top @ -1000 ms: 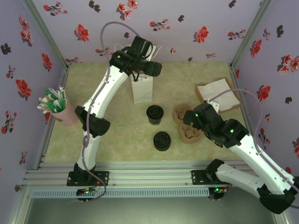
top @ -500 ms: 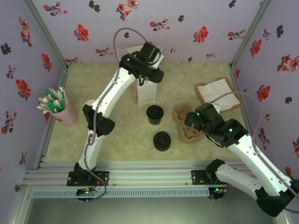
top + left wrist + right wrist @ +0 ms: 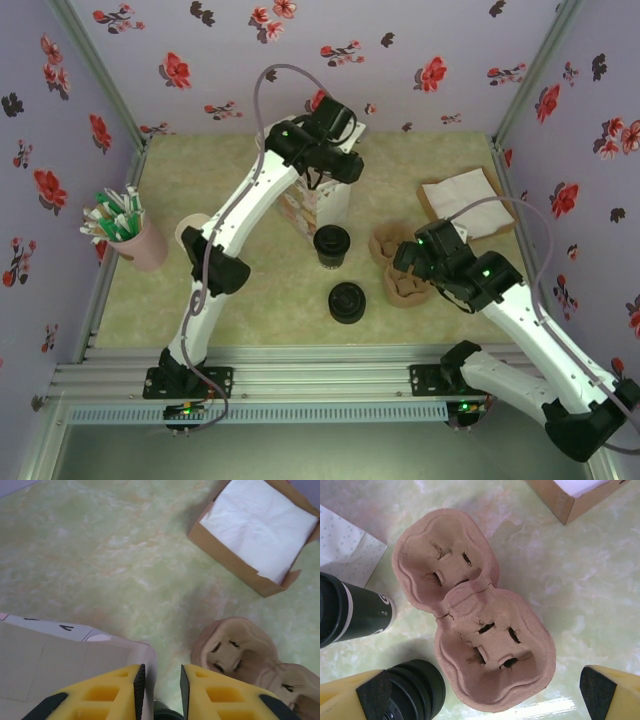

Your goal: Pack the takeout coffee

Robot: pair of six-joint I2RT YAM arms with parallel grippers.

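Green marbled tabletop (image 3: 250, 290): left gripper (image 3: 161, 672) is part open at paper bag's rim; right gripper (image 3: 485, 687) gapes wide, empty, above cardboard cup carrier (image 3: 470, 605).

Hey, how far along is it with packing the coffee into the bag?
Early. Done: nothing packed; the lidded coffee cup stands on the table, outside the paper bag. In hand: the left gripper has its jaws part open at the bag's rim; the right gripper hangs open over the empty pulp cup carrier. Left: get the cup into the bag.
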